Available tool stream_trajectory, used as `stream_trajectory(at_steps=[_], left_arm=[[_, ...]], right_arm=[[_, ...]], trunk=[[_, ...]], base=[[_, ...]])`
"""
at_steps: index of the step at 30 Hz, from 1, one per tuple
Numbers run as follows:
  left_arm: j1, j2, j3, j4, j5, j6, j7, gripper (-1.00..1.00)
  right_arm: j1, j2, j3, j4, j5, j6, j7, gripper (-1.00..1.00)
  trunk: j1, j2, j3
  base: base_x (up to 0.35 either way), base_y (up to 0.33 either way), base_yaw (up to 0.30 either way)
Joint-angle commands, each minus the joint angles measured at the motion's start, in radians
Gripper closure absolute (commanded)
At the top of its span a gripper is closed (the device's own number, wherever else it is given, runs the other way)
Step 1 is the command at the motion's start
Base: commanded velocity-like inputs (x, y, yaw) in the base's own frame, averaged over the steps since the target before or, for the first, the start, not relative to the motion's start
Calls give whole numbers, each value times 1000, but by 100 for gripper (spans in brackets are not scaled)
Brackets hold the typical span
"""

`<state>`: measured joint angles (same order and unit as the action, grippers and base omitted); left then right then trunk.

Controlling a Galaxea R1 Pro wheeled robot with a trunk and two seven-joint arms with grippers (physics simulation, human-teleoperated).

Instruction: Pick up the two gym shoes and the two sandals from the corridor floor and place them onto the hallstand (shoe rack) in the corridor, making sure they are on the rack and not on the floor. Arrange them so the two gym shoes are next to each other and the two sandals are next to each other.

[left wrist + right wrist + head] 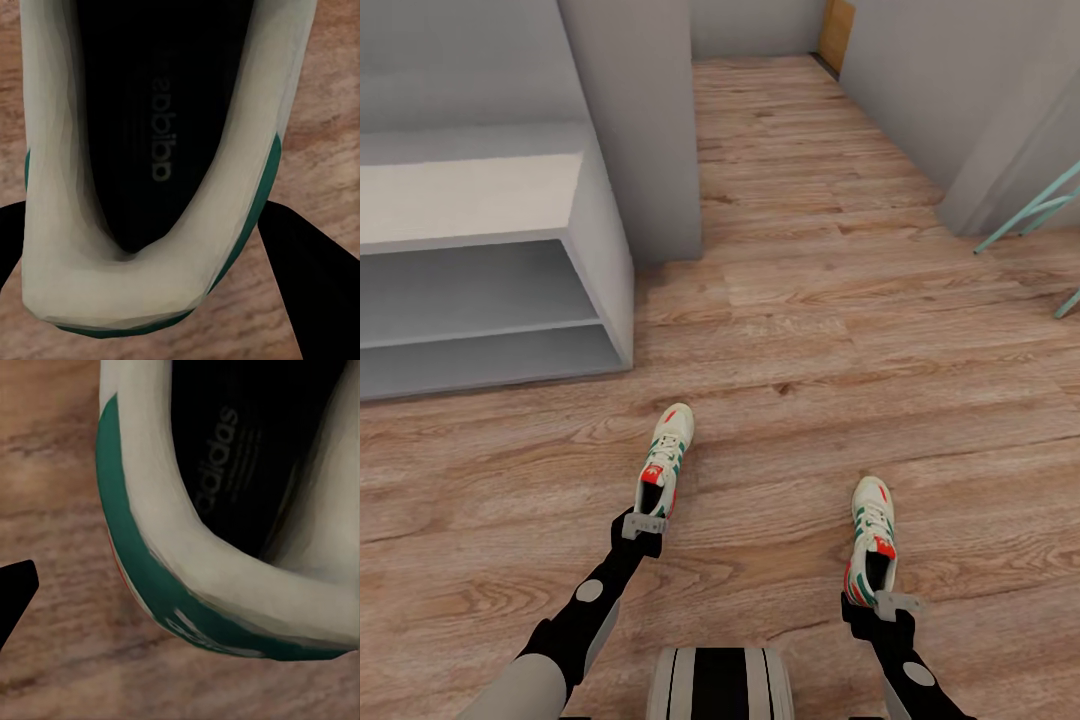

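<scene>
The hallstand (490, 300) stands far left, tiers bare. The left gripper (644, 524), jaws grasping the left gym shoe (665, 462) by its heel, and the right gripper (890, 605), at the right gym shoe's heel but not yet holding it, must still carry both to the rack

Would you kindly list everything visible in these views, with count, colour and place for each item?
gym shoes: two, cream-white with green stripes and red-orange accents; left shoe at the left gripper, right shoe at the right gripper, toes pointing away from the robot.
corridor floor: one, light brown wood-grain planks, running ahead.
hallstand: one, pale grey-white, left of the floor, open tiers below.
door: one, tan, far end of the corridor.
frame: one, teal, right edge.
left gripper: one, black fingers at the left shoe's heel.
right gripper: one, black fingers at the right shoe's heel.
</scene>
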<state>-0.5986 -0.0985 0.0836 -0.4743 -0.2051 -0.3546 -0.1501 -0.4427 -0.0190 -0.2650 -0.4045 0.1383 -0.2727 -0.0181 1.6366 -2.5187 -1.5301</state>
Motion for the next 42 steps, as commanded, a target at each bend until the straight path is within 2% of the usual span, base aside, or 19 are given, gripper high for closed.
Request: stream_trajectory(at_steps=[1,42], left_arm=[[-1,-1,8,0,-10,-4,-5,100],[0,-1,8,0,-10,-4,-5,100]], right_arm=[[-1,1,-5,1,11,-3,-2,-100],[-1,-1,-7,1,11,-3,-2,-100]], trunk=[[0,0,0],[0,0,-1]], base=[[8,0,0],[24,-8,0]])
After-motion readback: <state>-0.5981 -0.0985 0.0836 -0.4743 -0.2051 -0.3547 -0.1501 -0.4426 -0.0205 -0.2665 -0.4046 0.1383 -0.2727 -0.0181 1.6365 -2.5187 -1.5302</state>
